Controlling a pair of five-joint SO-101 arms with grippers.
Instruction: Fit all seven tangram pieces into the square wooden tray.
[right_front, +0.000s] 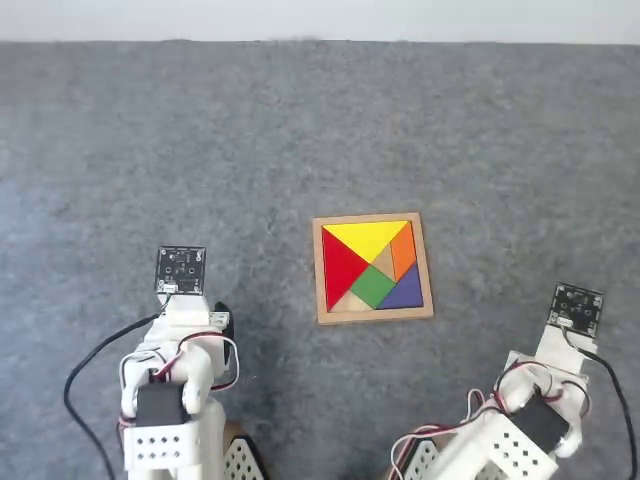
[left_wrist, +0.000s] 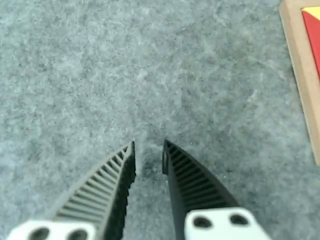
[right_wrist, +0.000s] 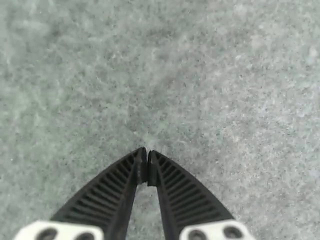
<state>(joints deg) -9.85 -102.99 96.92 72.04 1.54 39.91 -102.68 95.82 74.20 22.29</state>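
Left wrist view, tray (left_wrist: 299, 75) well apart from fingers (left_wrist: 107, 190)

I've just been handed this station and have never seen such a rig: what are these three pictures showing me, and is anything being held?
The left arm and right arm are robots mounted side by side on a grey mat. The overhead picture looks down on both. The other two come from a camera on each wrist, looking along the fingers. The square wooden tray lies ahead of them, filled with coloured tangram pieces. The left gripper is slightly open, the right gripper shut; both are empty.
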